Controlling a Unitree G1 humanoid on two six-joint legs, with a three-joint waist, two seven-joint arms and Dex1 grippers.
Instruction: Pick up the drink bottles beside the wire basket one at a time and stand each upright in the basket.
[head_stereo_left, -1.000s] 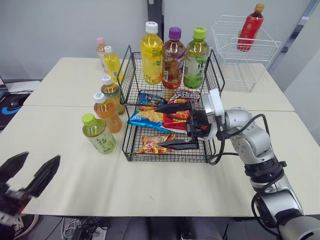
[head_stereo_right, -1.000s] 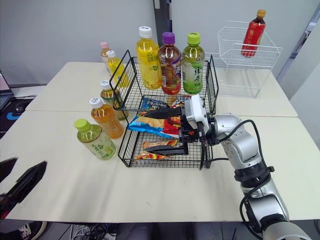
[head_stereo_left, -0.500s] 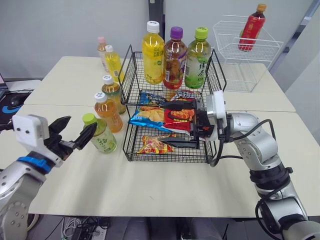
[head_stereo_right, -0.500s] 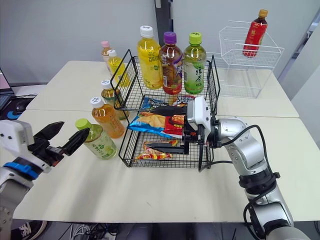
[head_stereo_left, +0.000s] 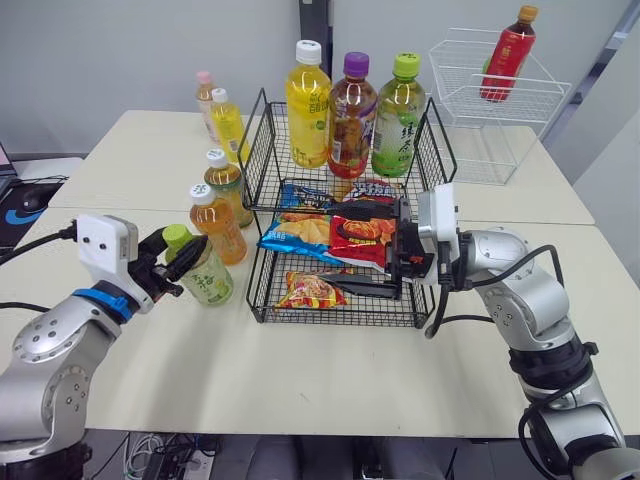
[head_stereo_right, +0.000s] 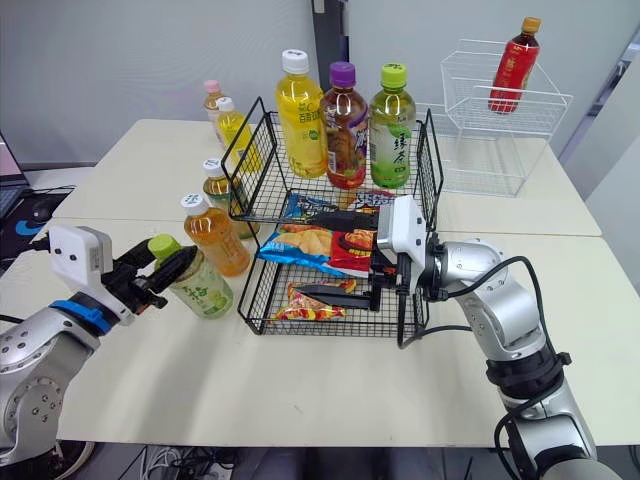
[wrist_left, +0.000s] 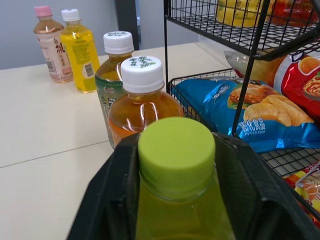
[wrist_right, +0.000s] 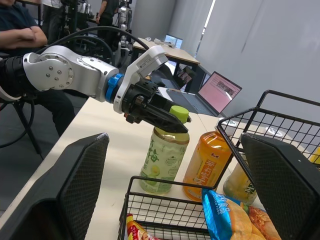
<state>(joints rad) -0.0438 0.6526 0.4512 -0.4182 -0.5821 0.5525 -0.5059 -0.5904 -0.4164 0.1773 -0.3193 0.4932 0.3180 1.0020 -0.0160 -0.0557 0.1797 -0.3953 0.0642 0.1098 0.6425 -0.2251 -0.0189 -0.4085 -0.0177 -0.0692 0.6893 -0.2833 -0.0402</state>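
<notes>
A green-capped tea bottle (head_stereo_left: 207, 280) stands on the table left of the black wire basket (head_stereo_left: 262, 135). My left gripper (head_stereo_left: 180, 252) is shut on its neck just under the cap (wrist_left: 176, 154), with a finger (wrist_left: 112, 195) on each side. Behind it stand an orange bottle (head_stereo_left: 217, 226), a white-capped green bottle (head_stereo_left: 228, 186), a yellow bottle (head_stereo_left: 226, 126) and a pink-capped one (head_stereo_left: 204, 96). Three bottles stand upright in the basket's top tier: yellow (head_stereo_left: 306, 95), dark purple-capped (head_stereo_left: 347, 105) and green (head_stereo_left: 396, 108). My right gripper (head_stereo_left: 356, 251) is open at the basket's front, holding nothing.
Snack bags (head_stereo_left: 300, 232) fill the basket's lower tiers. A white wire basket (head_stereo_left: 495, 105) at the back right carries a red bottle (head_stereo_left: 504, 57). A laptop (wrist_right: 220, 92) and a seated person (wrist_right: 20, 30) are beyond the table's left side.
My left arm has come up from the table's near-left edge to the green-capped bottle, and its fingers have closed on the neck. The right gripper has hardly moved.
</notes>
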